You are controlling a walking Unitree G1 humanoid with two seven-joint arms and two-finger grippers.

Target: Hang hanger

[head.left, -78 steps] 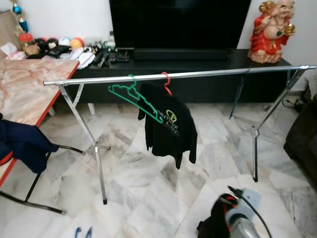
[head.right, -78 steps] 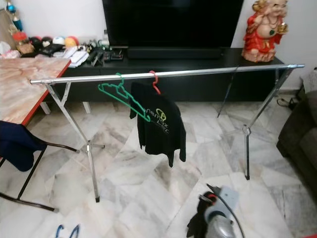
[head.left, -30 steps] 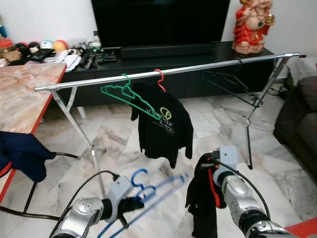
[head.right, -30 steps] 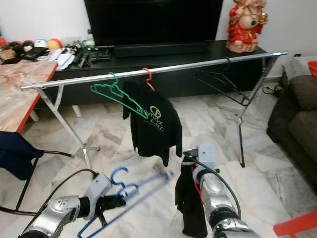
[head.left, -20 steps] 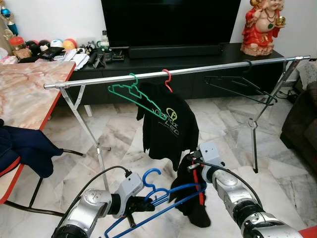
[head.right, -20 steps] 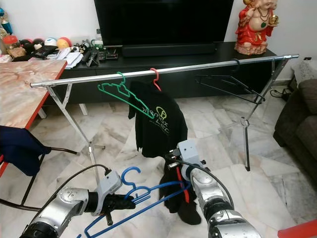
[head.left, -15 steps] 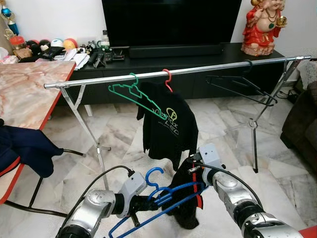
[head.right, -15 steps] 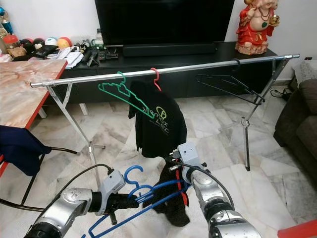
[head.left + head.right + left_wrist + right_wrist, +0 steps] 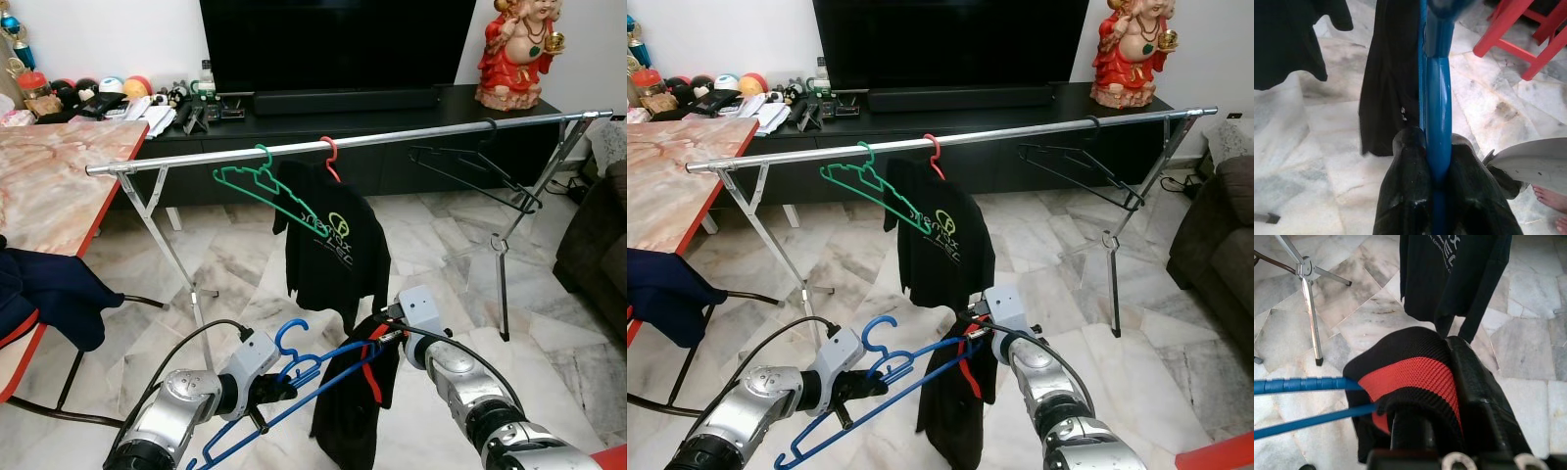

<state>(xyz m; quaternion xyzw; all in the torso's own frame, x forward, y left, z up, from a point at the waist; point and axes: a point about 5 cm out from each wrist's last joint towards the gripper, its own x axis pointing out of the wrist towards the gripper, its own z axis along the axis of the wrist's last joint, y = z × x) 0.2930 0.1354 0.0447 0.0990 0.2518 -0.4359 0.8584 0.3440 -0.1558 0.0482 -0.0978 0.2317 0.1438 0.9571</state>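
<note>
My left gripper (image 9: 274,386) is shut on a blue hanger (image 9: 315,377), low in front of me; the left wrist view has both fingers (image 9: 1406,176) clamped on its blue bar (image 9: 1436,112). My right gripper (image 9: 378,341) is shut on a black garment with a red stripe (image 9: 345,416), which droops toward the floor. The hanger's far end reaches into that garment (image 9: 1415,374). Beyond stands a steel rail (image 9: 392,140) carrying a green hanger (image 9: 263,186), a black t-shirt (image 9: 338,255) on a red hanger and a black hanger (image 9: 475,168).
A marble table (image 9: 49,166) and a chair draped with navy cloth (image 9: 49,294) are at the left. A black TV console (image 9: 343,108) with a red statue (image 9: 519,49) is behind the rail, a dark sofa (image 9: 600,245) at the right. A red stool (image 9: 1518,34) and a person's bare foot (image 9: 1552,198) are nearby.
Both grippers have come closer together and a little higher. The blue hanger's end has slid into the black and red garment, which now hangs further left under the hanger.
</note>
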